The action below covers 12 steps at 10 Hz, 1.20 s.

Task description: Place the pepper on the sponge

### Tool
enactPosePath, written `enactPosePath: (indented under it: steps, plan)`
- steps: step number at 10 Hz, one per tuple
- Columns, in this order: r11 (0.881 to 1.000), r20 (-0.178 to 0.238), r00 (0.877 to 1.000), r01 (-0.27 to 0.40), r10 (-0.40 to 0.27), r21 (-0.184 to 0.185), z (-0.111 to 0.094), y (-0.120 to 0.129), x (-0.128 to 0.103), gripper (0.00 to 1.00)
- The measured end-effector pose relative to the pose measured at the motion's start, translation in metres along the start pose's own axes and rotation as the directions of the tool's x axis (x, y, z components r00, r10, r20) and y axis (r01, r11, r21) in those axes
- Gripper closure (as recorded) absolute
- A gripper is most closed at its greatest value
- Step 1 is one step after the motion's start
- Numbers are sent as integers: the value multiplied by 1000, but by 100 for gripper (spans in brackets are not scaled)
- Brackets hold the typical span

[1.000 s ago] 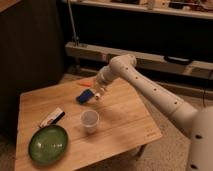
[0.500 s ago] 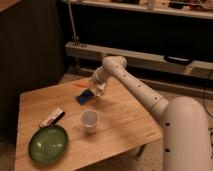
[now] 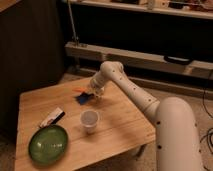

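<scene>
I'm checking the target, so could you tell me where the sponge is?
The blue sponge lies far-centre on the wooden table, beyond the white cup; the pepper is just behind it and the end effector beside it.

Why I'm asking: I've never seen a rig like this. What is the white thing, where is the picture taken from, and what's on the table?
The white thing is a robot arm on a mobile base, and its bulky body fills the lower right. There is only one camera view. It looks down on the scene at an angle, and where the camera is mounted is not known. At the arm's end is the gripper, the robot's "hand", low over the far part of the wooden table. Right beside it are a blue sponge and a slim orange pepper. Whether the gripper holds anything cannot be told. Nearer the camera are a white cup, a green plate and a white-and-black packet.
</scene>
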Motion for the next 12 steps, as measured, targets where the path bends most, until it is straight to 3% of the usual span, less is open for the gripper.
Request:
enactPosePath:
  steps: [5,6,7,10,12]
  plan:
    - [1000,32,999,-12,12,17,18,-7,-12,91]
    - [1000,34,999,-12,11,21,19,-8,-12,85]
    - [1000,37,999,-10,10,23,20,-9,-12,71]
    - [1000,41,999,0,-1,23,17,-11,-10,43]
    - [1000,37,999,1,-2,27,14,-14,-8,38]
